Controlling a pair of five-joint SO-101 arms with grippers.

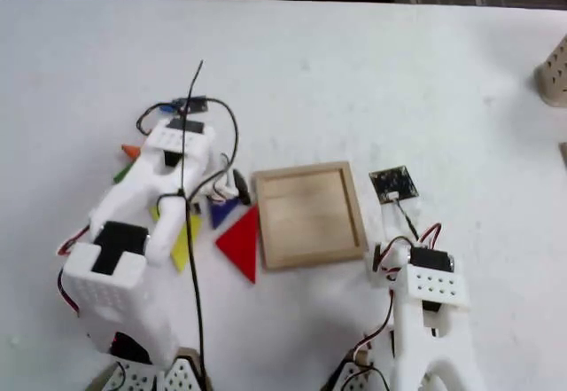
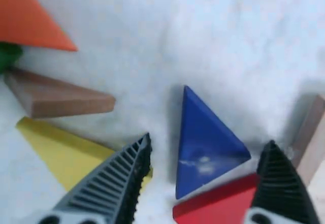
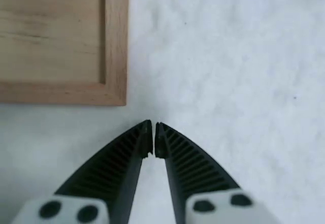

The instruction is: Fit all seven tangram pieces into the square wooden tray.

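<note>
The square wooden tray (image 1: 359,214) lies empty at mid-table. Left of it lie a red triangle (image 1: 241,242), a blue triangle (image 1: 221,211) and a yellow piece (image 1: 182,242); orange (image 1: 131,151) and green (image 1: 122,174) pieces peek out beside the left arm. My left gripper (image 2: 207,150) is open, its fingers either side of the blue triangle (image 2: 203,132), with a brown piece (image 2: 56,97), yellow (image 2: 61,150), orange (image 2: 30,21) and red (image 2: 218,206) around it. My right gripper (image 3: 153,132) is shut on nothing, just off the tray's corner (image 3: 116,46).
A perforated wooden block (image 1: 554,72) stands at the table's right edge. Cables loop over the left arm (image 1: 133,222). Open white table stretches behind and to the right of the tray.
</note>
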